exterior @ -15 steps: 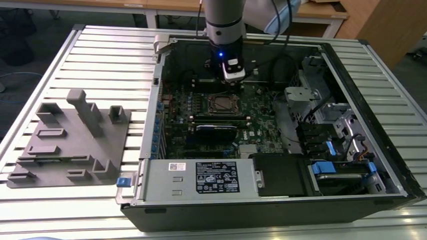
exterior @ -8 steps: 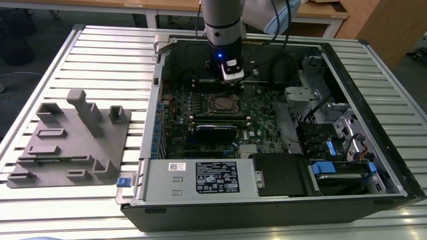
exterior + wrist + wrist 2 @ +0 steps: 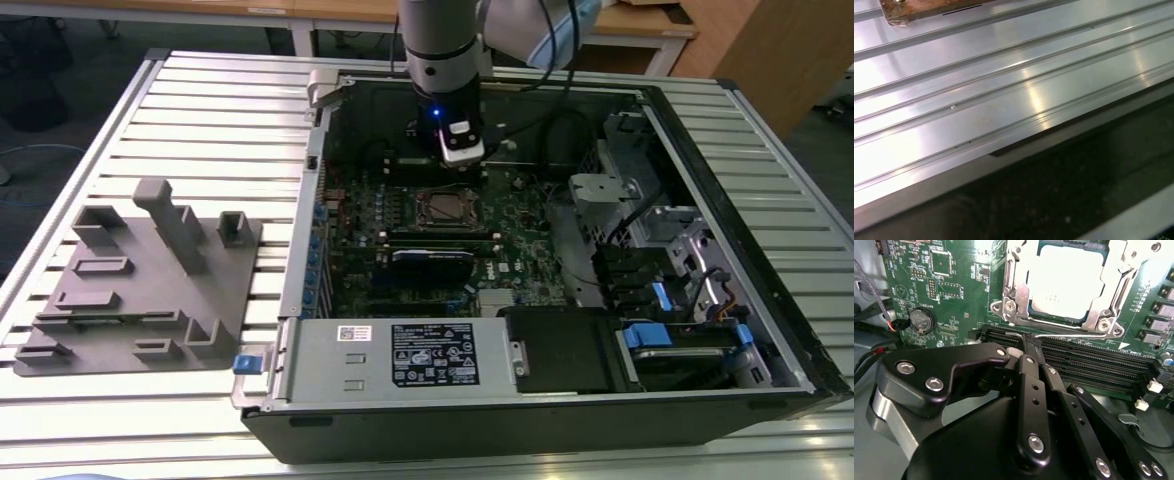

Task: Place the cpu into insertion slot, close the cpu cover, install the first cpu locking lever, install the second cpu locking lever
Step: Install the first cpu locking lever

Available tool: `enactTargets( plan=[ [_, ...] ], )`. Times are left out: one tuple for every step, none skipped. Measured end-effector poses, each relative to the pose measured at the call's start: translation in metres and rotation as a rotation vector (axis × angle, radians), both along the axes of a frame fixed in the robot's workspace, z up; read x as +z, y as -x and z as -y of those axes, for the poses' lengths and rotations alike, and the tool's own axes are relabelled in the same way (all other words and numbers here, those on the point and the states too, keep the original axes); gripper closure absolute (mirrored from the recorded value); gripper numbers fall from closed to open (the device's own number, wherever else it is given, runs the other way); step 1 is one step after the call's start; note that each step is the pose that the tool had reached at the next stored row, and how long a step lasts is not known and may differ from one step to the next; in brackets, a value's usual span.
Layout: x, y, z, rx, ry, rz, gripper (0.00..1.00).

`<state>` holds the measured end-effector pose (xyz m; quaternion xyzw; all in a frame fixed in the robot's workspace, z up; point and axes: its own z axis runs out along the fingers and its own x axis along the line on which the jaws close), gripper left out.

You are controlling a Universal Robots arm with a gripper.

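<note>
Inside an open black PC case (image 3: 747,330) spanning the ribbed aluminium desk (image 3: 200,120) from far edge to near edge, the hand (image 3: 1032,344) has its matte-black fingers (image 3: 1029,385) pinched together, tips at a thin wire locking lever (image 3: 1074,332). The cpu (image 3: 1064,277), dull silver sq., sits in the insertion slot (image 3: 441,207) w/ the silvery cpu cover (image 3: 1013,290) flat around it. Moulded grey fixture (image 3: 134,280) by the desk's edge at the exterior view's left.
</note>
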<state>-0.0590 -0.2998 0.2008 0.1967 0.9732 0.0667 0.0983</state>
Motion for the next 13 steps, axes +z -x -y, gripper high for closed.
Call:
enactTargets(
  plan=[
    [-0.0003,0.0003,0.0,0.0,-0.0026,0.0008,0.89],
    [-0.0006,0.0005,0.0,0.0,-0.004,0.0016,0.89],
    [-0.0007,0.0006,0.0,0.0,-0.0042,0.0023,0.89],
    [-0.0008,0.0006,0.0,0.0,-0.0041,0.0029,0.89],
    [-0.0008,0.0007,0.0,0.0,-0.004,0.0034,0.89],
    [-0.0008,0.0007,0.0,0.0,-0.0041,0.0038,0.89],
    [-0.0009,0.0007,0.0001,0.0,-0.0042,0.0042,0.89],
    [-0.0009,0.0008,0.0002,0.0,-0.0042,0.0044,0.89],
    [-0.0009,0.0008,0.0003,0.0,-0.0041,0.0046,0.89],
    [-0.0009,0.0008,0.0004,0.0,-0.0041,0.0048,0.89],
    [-0.0009,0.0009,0.0004,0.0,-0.0042,0.005,0.89],
    [-0.0009,0.0009,0.0004,0.0,-0.0042,0.0052,0.89],
    [-0.0009,0.001,0.0004,0.0,-0.0042,0.0053,0.89]
  ],
)
